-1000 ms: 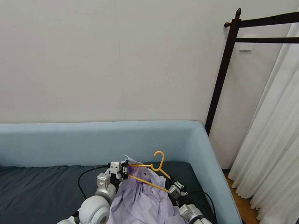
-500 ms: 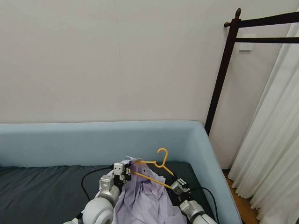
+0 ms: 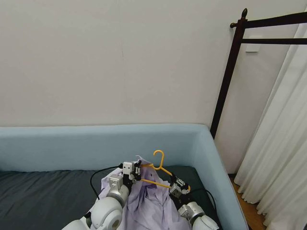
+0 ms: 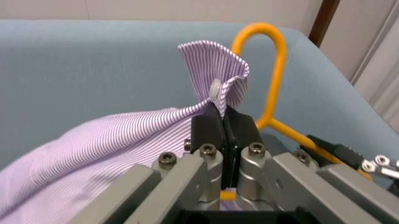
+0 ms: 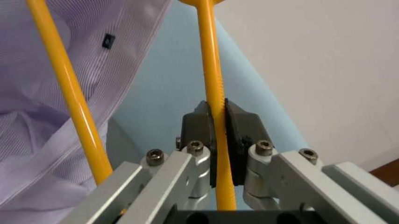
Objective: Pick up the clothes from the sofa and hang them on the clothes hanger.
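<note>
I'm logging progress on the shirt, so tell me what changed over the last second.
The left gripper, fingers shut on the shirt collar, shifted toward the robot's right; the right gripper, shut on the hanger, rose and moved left, so the two drew closer. The hanger's hook swung left. Both grips held; sofa and rack stayed put.

The left arm (image 3: 106, 214) wears a rounded silver-grey shell, and a thin black cable (image 3: 92, 180) loops out beside it. The left pincer (image 4: 223, 112) has two black finger pads (image 4: 206, 131) set on silver knuckles, each with a dark hex screw (image 4: 208, 149), above flat grey links. The right pincer (image 5: 217, 111) is built alike, with black pads, silver links and four screws in a row. The right arm (image 3: 195, 218) is silver too.
</note>
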{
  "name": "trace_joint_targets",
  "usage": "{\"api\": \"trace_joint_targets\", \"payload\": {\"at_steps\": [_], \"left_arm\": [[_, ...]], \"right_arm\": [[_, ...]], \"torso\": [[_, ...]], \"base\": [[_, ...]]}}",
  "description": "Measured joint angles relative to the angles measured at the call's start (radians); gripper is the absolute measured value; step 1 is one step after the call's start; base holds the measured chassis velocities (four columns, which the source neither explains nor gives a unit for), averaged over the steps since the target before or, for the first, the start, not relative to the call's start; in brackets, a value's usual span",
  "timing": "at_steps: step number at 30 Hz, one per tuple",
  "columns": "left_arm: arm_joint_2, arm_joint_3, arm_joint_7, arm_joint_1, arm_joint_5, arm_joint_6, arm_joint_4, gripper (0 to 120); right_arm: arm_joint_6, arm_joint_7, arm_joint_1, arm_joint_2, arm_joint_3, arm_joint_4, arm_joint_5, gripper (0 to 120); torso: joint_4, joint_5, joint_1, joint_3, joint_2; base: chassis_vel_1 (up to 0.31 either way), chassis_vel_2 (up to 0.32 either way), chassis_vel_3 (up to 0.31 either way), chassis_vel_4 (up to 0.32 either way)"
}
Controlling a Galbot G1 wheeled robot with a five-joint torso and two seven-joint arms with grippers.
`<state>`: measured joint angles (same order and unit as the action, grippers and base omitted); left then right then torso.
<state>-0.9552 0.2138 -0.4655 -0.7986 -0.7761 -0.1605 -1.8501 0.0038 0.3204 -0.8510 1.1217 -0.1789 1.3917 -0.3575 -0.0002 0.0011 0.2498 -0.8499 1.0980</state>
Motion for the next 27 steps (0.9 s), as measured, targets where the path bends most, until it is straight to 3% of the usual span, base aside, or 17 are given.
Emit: {"api": "trace_joint_targets", "payload": {"at_steps": [11, 27], "left_arm": [[-0.035, 0.028, 0.010, -0.052, 0.078, 0.020, 0.002, 0], [-0.011, -0.079, 0.010, -0.204, 0.159, 0.048, -0.074, 0]], "right_arm": [[-0.017, -0.038, 0.006, 0.007, -0.035, 0.024, -0.062, 4], [-0.017, -0.008, 0.047, 0.000, -0.017, 0.066, 0.001, 4]], "torso": [[-0.0002, -0.0001, 0.000, 0.000, 0.000], [0.0001, -0.0002, 0.000, 0.000, 0.000]], "base": [[0.000, 0.000, 0.000, 0.000], [0.000, 0.000, 0.000, 0.000]]}}
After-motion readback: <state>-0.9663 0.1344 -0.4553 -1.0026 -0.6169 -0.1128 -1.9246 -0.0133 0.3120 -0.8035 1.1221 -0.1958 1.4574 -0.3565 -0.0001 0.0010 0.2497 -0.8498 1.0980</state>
